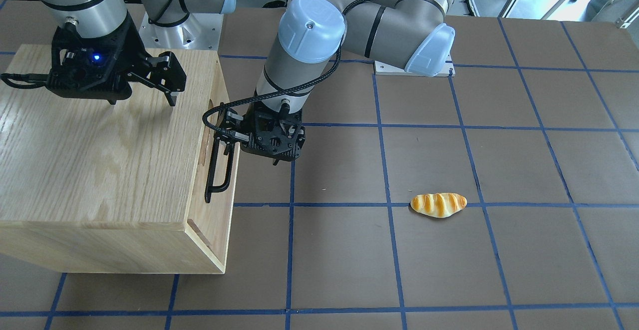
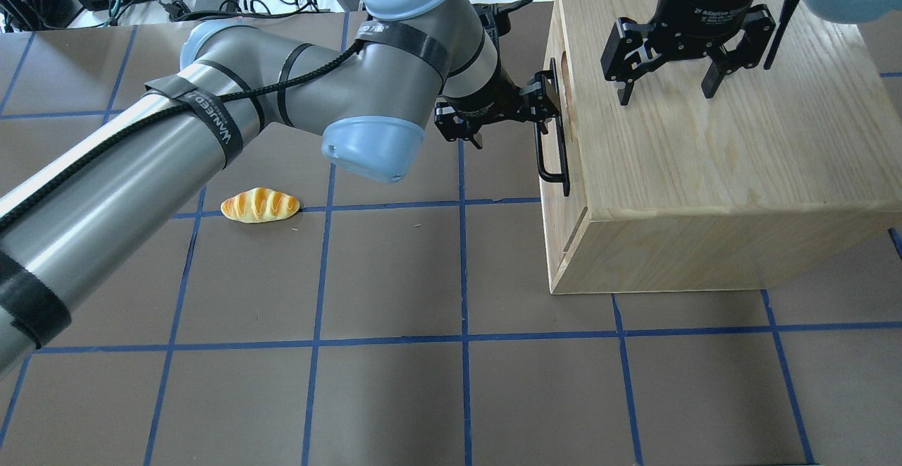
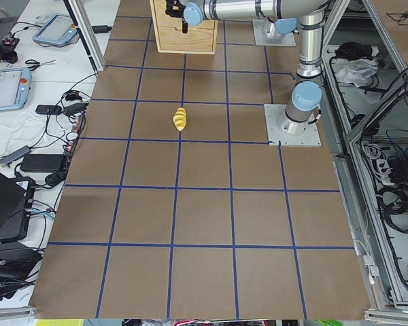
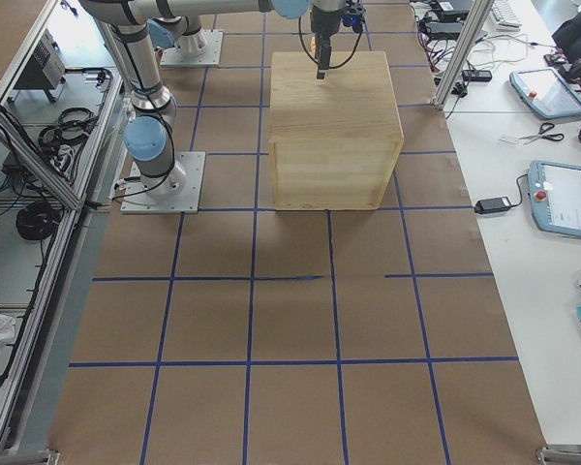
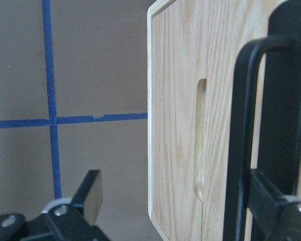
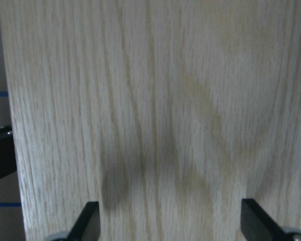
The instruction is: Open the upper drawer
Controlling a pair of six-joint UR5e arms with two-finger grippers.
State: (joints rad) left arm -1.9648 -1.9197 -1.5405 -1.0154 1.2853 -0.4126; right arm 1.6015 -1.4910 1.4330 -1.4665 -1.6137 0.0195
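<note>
Between spread fingers of left gripper (image 2: 512, 126): black bar handle (image 5: 241, 150) of upper drawer (image 5: 218, 110), bar hard by cabinet-side finger, nothing pinched. Just beyond that finger, drawer front sits shut, flush in face of oak cabinet (image 2: 705, 170). Off past it, over cabinet top, right gripper (image 2: 666, 92) hovers, jaws wide, empty. Well out on left gripper's open side, bread roll (image 2: 260, 205) lies on table (image 2: 394, 381).

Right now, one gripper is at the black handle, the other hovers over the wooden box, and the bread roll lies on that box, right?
No: the bread roll lies on the table, apart from the box, per the overhead view.
</note>
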